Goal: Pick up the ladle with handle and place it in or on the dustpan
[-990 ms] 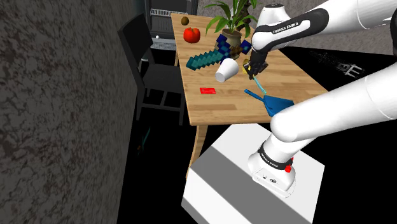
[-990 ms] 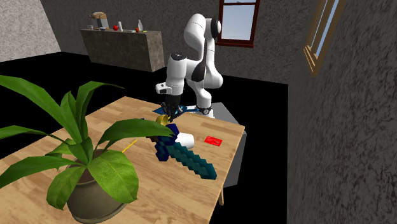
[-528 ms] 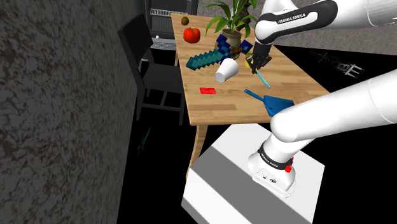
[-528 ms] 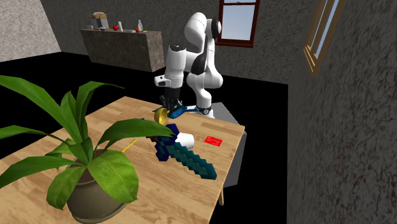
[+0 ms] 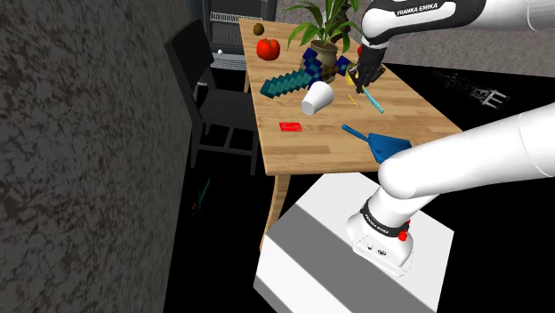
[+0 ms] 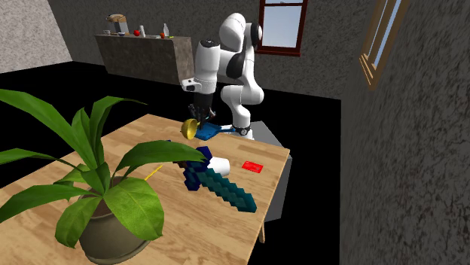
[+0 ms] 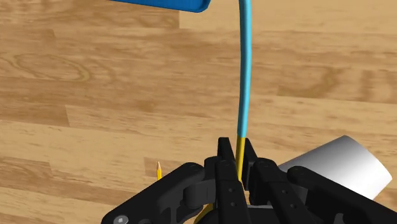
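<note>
The ladle has a yellow bowl [image 6: 190,129] and a thin light-blue handle [image 5: 374,100] [image 7: 243,76]. My gripper [image 5: 363,82] [image 6: 197,120] [image 7: 234,151] is shut on the yellow stretch of the handle near the bowl and holds the ladle in the air above the wooden table [image 5: 302,147], with the handle slanting down. The blue dustpan [image 5: 384,145] [image 6: 218,131] [image 7: 168,5] lies flat near the table edge closest to the stand, its handle pointing toward the table's middle. The ladle's handle tip points toward it but hangs short of it.
A white cup [image 5: 317,98] [image 7: 337,165] lies on its side beside a pixelated teal sword [image 5: 289,82] [image 6: 222,187]. A red card [image 5: 289,126], a red apple [image 5: 268,48] and a potted plant [image 5: 325,27] [image 6: 98,181] share the table. A dark chair [image 5: 209,89] stands at its side.
My gripper has risen from just above the table with the ladle clasped in it, and the arm has straightened upward. The dustpan and the other things have not moved.
</note>
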